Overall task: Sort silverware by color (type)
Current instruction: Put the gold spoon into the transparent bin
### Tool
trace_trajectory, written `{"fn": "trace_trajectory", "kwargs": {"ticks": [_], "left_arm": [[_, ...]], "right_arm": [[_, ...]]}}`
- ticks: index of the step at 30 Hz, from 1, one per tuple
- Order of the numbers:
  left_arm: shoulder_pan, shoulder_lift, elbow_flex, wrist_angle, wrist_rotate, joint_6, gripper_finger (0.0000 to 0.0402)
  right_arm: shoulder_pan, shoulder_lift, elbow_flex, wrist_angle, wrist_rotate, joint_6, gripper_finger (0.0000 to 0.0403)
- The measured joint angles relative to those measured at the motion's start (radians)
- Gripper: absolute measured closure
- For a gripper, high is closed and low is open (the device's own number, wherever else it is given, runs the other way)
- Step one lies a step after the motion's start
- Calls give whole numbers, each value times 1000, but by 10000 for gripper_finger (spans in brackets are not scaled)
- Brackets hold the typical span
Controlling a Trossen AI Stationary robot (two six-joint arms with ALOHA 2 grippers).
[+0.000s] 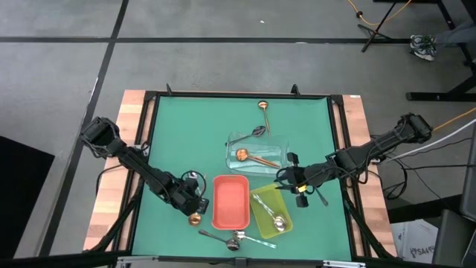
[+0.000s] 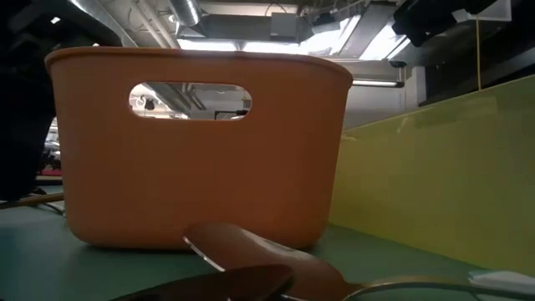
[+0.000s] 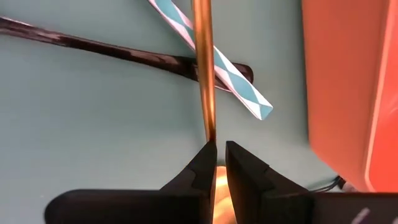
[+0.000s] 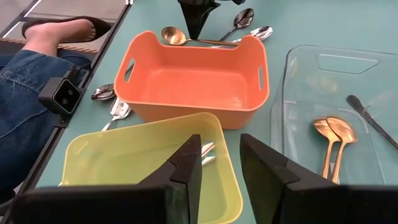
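Silverware sorting: my left gripper (image 3: pixel 217 155) is clamped on a copper spoon's (image 3: pixel 204 74) handle beside the red tray (image 1: pixel 230 202), a black utensil (image 3: pixel 93 45) just ahead. My right gripper (image 4: pixel 221 163) hovers, fingers apart, above the yellow-green tray (image 4: pixel 143 163).

The high camera looks straight down on the whole worktop (image 1: pixel 178 134). The low one sits at worktop level, close against the red tray (image 2: pixel 192 150). The wrist cameras look past their fingers; the right one shares that tray.
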Motion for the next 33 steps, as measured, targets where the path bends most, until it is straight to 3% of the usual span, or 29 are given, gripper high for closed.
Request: {"fn": "trace_trajectory", "kwargs": {"ticks": [4,15,33], "left_arm": [[0,0,0,0,5,18,365],[0,0,1,-1,-27,20,290],[1,11,1,-47,-58,20,289]], "right_arm": [[0,0,0,0,0,0,303],[0,0,0,-2,0,0,303],[0,0,0,-2,0,0,303]]}}
